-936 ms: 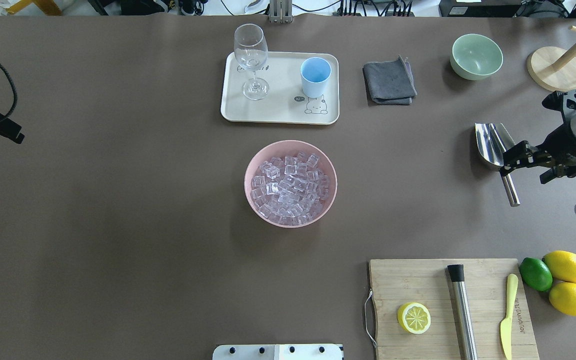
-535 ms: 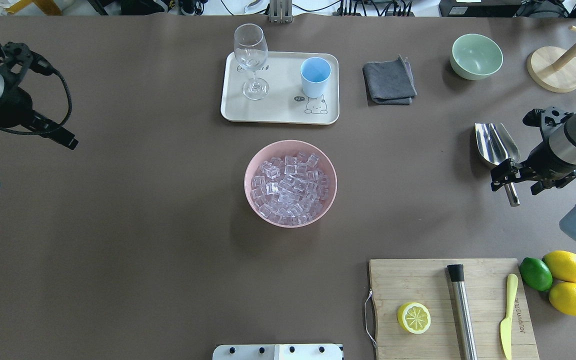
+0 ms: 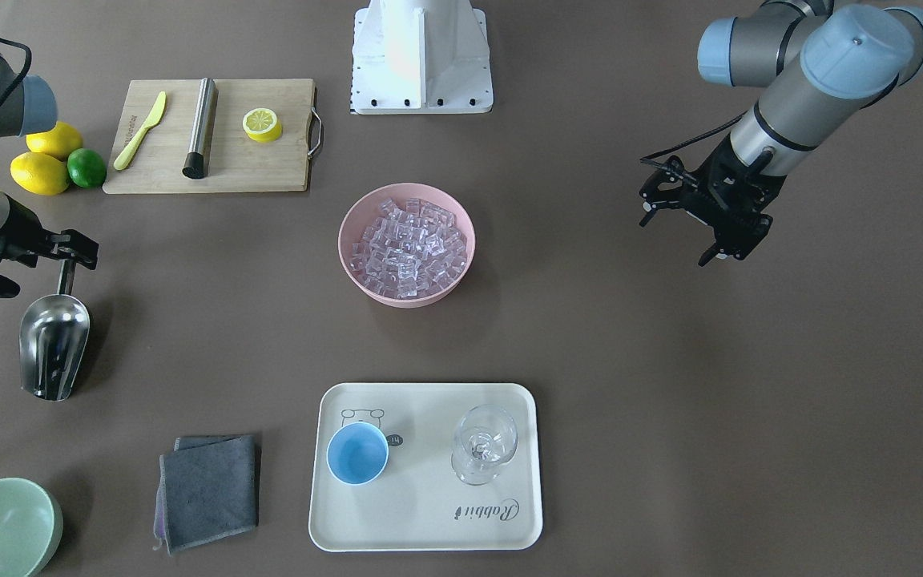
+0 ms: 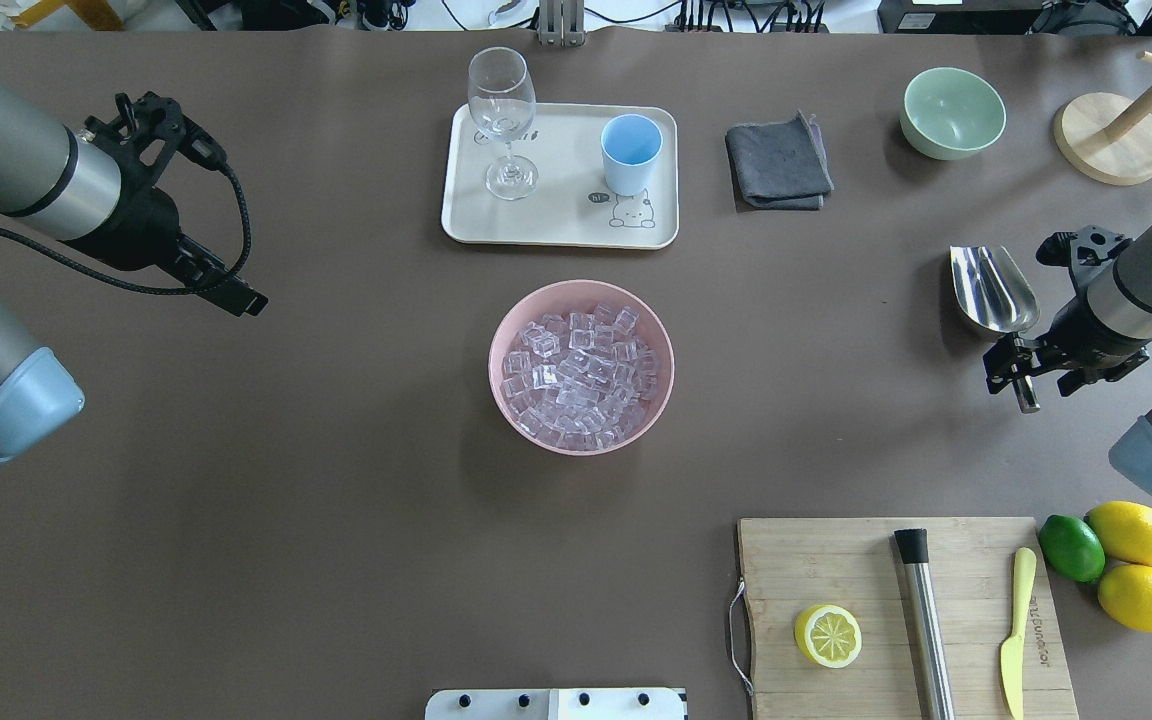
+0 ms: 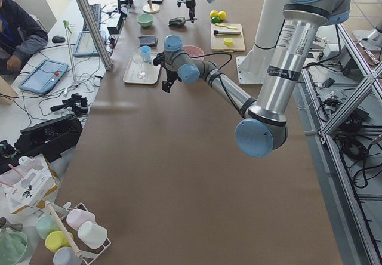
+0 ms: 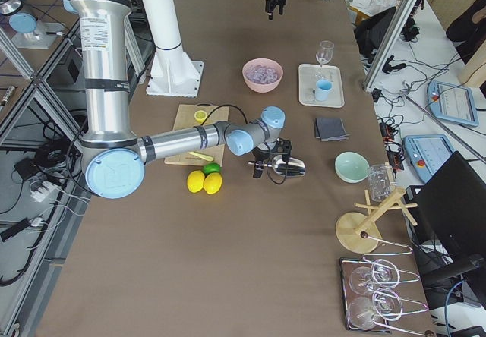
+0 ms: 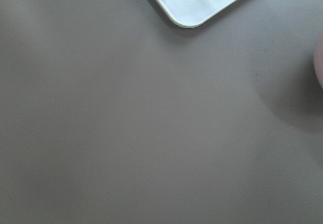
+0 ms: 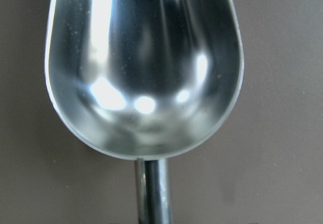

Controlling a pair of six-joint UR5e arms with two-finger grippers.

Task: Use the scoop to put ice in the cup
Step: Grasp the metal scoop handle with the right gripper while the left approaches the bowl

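Barely started tbh. The scoop (image 4: 994, 290) is lying on the table's right side, its handle straddled by the right gripper (image 4: 1026, 378). It's not clamped yet. All the ice (image 4: 581, 370) is sat in the pink bowl (image 4: 502, 335), and the cup (image 4: 631, 150) on the far tray (image 4: 556, 228) is seen empty. The left gripper (image 3: 719, 245) is hung over bare table on the left, and it's open and empty.

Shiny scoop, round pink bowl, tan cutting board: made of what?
Shiny deep-troughed scoop: polished metal, likely steel; mirror-like reflections. Round pink bowl: probably plastic or melamine; matte, uniform colour. Rectangular cutting board: wood or bamboo; pale strips with grain.
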